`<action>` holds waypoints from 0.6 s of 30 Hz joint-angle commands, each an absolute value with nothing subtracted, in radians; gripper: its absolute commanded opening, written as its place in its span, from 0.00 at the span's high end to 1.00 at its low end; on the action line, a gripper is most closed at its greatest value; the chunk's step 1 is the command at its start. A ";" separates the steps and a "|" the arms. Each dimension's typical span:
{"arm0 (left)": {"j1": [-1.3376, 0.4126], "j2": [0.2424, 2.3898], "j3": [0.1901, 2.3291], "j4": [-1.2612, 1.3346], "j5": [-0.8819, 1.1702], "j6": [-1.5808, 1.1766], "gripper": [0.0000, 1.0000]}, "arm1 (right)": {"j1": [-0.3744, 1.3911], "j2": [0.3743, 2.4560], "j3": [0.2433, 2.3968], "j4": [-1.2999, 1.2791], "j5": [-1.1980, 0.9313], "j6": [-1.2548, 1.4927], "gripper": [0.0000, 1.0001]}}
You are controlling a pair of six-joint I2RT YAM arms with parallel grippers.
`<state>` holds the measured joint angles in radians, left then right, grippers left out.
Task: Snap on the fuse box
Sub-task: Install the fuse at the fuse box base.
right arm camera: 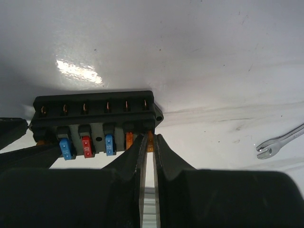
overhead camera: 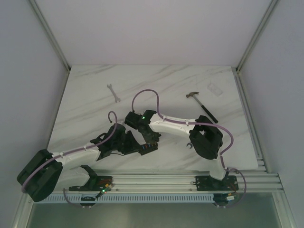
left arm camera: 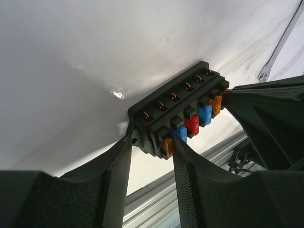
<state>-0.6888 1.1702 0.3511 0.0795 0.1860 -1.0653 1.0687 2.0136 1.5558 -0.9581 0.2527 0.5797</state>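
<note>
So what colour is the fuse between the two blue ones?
That fuse is red, clearest in the right wrist view.

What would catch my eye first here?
First, the black fuse box with its orange, blue and red fuses, near the front edge of the table, where both arms meet. The left pincer straddles one end; the right pincer pinches an orange fuse at the other. Farther back lie a hammer and a wrench.

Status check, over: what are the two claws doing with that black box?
Left claw closing on fuse box end. Right claw shut on the last orange fuse in its row. Wrench lies well aside, over.
</note>
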 commanded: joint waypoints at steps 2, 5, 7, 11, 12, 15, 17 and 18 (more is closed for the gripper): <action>-0.696 1.199 0.363 0.064 0.148 -1.075 0.54 | 1.072 2.071 1.451 -0.893 0.215 0.603 1.00; -0.698 1.202 0.363 0.064 0.144 -1.079 0.55 | 1.071 2.077 1.429 -0.871 0.206 0.593 1.00; -0.699 1.205 0.363 0.065 0.141 -1.078 0.55 | 1.071 2.079 1.418 -0.856 0.194 0.591 1.00; -0.700 1.216 0.368 0.069 0.136 -1.078 0.56 | 1.071 2.100 1.404 -0.832 0.190 0.589 1.00; -0.700 1.220 0.371 0.070 0.134 -1.077 0.56 | 1.072 2.108 1.403 -0.827 0.189 0.588 1.00; -0.701 1.229 0.376 0.074 0.122 -1.073 0.56 | 1.066 2.127 1.386 -0.807 0.191 0.589 1.00; -0.701 1.235 0.378 0.080 0.115 -1.073 0.57 | 1.057 2.131 1.373 -0.791 0.193 0.594 1.00; -0.701 1.236 0.379 0.084 0.113 -1.072 0.57 | 1.053 2.124 1.370 -0.792 0.198 0.595 1.00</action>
